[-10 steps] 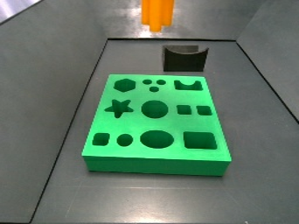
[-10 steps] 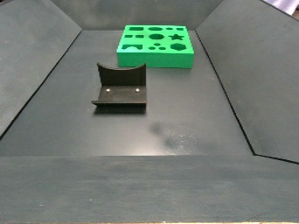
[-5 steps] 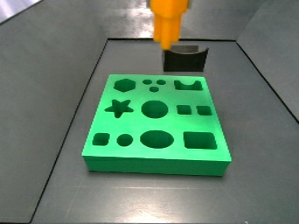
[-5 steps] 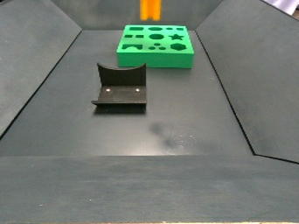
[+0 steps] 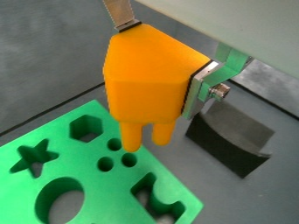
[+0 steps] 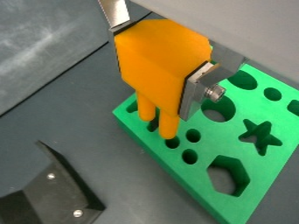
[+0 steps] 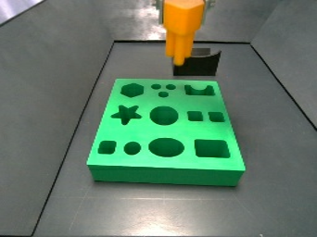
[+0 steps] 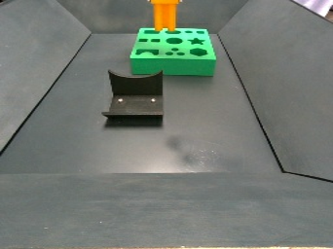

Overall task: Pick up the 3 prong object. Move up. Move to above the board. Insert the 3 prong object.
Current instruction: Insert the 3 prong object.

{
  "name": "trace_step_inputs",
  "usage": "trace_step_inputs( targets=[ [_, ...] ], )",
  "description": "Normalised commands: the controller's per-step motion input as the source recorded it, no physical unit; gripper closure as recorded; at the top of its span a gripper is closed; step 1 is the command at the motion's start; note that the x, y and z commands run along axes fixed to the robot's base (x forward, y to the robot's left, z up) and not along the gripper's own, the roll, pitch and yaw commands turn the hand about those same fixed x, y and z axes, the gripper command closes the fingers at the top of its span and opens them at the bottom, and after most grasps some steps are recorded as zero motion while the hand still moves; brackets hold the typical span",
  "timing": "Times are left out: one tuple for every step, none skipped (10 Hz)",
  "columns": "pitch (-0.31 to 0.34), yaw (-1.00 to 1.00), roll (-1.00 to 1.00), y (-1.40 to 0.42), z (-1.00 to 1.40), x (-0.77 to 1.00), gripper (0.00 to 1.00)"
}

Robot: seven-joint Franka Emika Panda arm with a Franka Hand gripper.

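My gripper (image 5: 162,52) is shut on the 3 prong object (image 5: 146,74), a bright orange block with its round prongs pointing down. Silver fingers (image 6: 198,86) press its two sides in both wrist views. The object (image 7: 183,28) hangs a little above the far end of the green board (image 7: 164,130), its prongs over the area of the three small holes (image 5: 117,156). In a side view the object (image 8: 166,12) shows just behind the board (image 8: 173,51). The prongs do not touch the board.
The dark fixture (image 8: 134,97) stands on the grey tray floor beside the board; it also shows in the side view (image 7: 198,63) and in both wrist views (image 6: 52,188). Sloping grey tray walls (image 7: 74,83) close in both sides.
The gripper has come down with the orange object, from high at the frame's top to just above the board's far end.
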Motion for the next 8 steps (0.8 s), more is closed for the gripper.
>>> trace_step_inputs(
  targets=[
    [0.000, 0.00, 0.14, -0.13, -0.38, 0.05, 1.00],
    [0.000, -0.01, 0.20, -0.01, -0.49, 0.12, 1.00],
    [0.000, -0.08, 0.20, -0.01, -0.51, 0.05, 1.00],
    [0.000, -0.17, 0.14, -0.09, -0.41, 0.05, 1.00],
    [0.000, -0.15, 0.09, -0.15, -0.28, 0.00, 1.00],
    [0.000, -0.08, 0.04, -0.13, -0.03, -0.07, 1.00],
    [0.000, -0.02, 0.03, -0.07, 0.00, -0.07, 1.00],
    [-0.016, 0.00, 0.02, -0.02, -0.11, -0.05, 1.00]
  ],
)
